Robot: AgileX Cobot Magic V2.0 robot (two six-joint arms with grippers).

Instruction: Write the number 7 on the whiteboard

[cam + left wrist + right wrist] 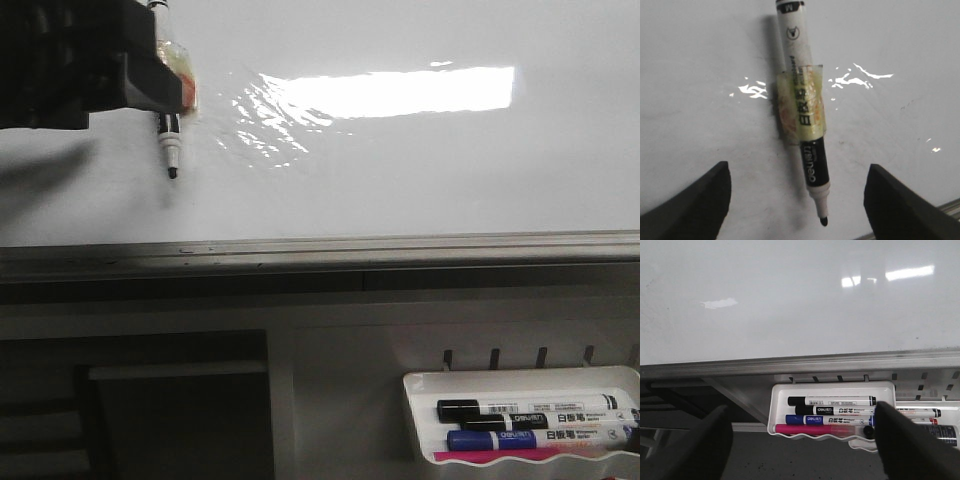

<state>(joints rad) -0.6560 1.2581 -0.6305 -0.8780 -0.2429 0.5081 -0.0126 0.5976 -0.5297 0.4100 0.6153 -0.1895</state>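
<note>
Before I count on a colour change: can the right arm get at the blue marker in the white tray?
Probably yes: the right end effector hangs open in front of the white tray, and the blue marker lies uncovered between black and pink ones.

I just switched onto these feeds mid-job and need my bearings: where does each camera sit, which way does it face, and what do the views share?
Front view: looks forward at the whiteboard and, below it, the marker tray; the left gripper shows at upper left, open near a black marker.
Left wrist view: on the left arm, facing the board close up; both dark fingers frame the taped marker.
Right wrist view: on the right arm, facing the board's lower edge and tray; its fingers show.
Shared: front and left wrist both show the marker; front and right wrist both show the tray.
</note>
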